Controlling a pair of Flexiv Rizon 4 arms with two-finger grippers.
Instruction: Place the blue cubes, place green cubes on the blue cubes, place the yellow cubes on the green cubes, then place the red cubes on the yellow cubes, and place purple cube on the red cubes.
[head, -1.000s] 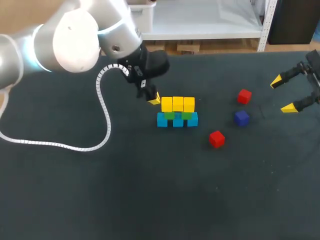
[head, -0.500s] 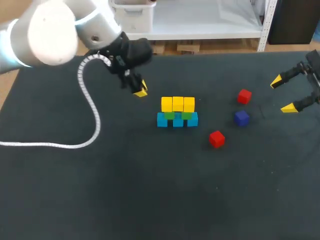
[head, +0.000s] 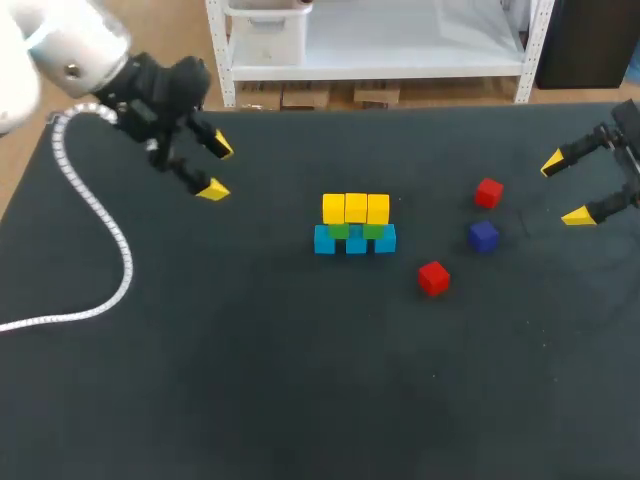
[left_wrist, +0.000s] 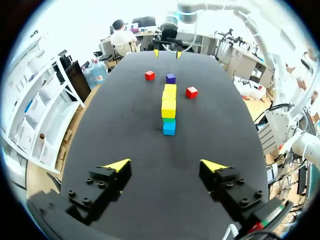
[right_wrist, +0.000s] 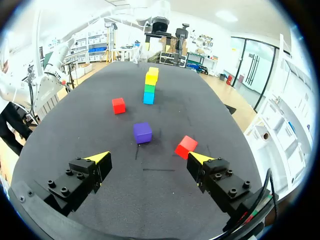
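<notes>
Right wrist view: purple cube (right_wrist: 142, 132) ahead of pincer (right_wrist: 149, 157)

Matt table (head: 300, 400), smooth yellow cubes (head: 355, 208)

In the head view the green cubes (head: 340, 231) show only as thin strips between the yellow cubes (head: 355, 208) and the blue cubes (head: 355, 241), the rest of them covered. The picture's edge cuts off most of the left arm (head: 70, 50) and nearly all of the right arm (head: 628, 120). In both wrist views the stack (left_wrist: 169, 107) is seen end-on, so its nearest cubes hide those behind.
</notes>
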